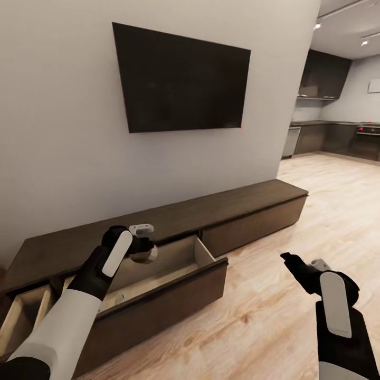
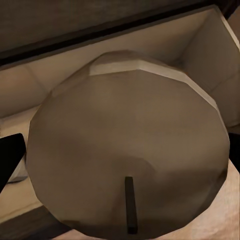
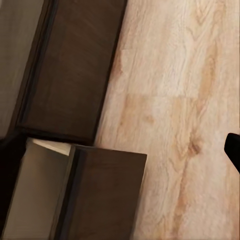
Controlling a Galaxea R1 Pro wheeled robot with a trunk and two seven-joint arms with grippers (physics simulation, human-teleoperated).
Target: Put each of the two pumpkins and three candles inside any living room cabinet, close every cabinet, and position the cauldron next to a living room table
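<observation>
Over open cabinet [image 1: 248, 206] drawer [image 1: 158, 274]: left gripper [image 1: 141, 244] gripping round tan object [image 2: 125, 145]. Right gripper [image 1: 295, 266] over floor [image 1: 274, 316], state unclear.

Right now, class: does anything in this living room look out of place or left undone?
Yes. The cabinet has a drawer pulled wide open over the floor, and another open at its left end. The left tool holds a round object above the open drawer.

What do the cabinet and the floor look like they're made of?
The cabinet looks like dark brown wood with a matte finish: faint grain on its flat top, and paler wood inside the open drawer. The floor looks like light wood planks with visible grain and knots, slightly glossy.
</observation>
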